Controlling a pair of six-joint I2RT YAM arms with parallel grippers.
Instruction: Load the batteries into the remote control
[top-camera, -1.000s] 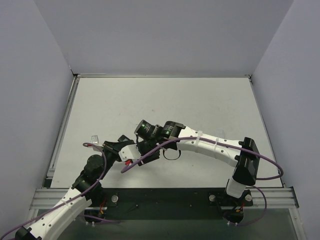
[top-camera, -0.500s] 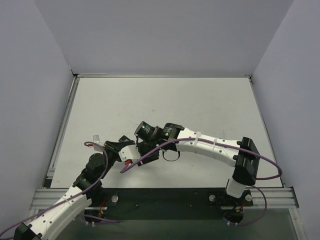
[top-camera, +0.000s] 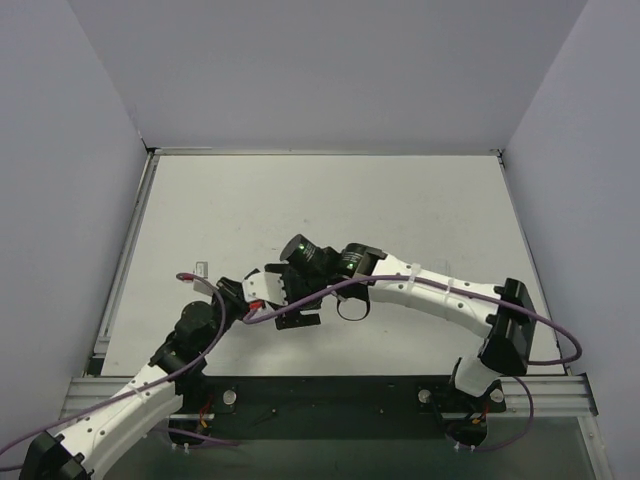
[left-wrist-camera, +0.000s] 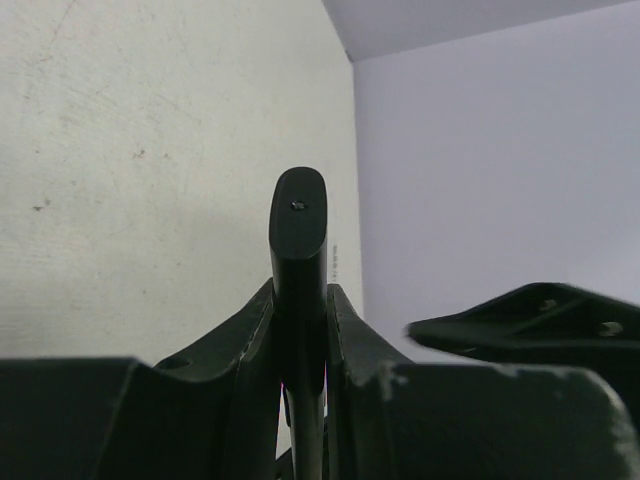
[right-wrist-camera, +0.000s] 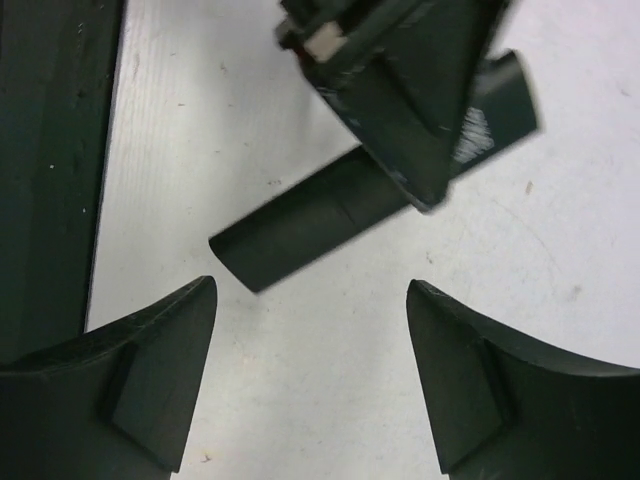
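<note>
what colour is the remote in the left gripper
The remote is black all over; it shows best in the right wrist view.

Bright, even light; soft wrist-view blur

the top camera sits high up behind the two arms. it looks down on the whole table (top-camera: 420, 200) from far off. the left wrist camera sits low and very close. it looks along the left fingers (left-wrist-camera: 245, 330), over the table to a wall (left-wrist-camera: 480, 150). the right wrist camera looks straight down at the table from close up, with the right fingers (right-wrist-camera: 150, 340) at the bottom. both wrist views show the remote (right-wrist-camera: 300, 225).
</note>
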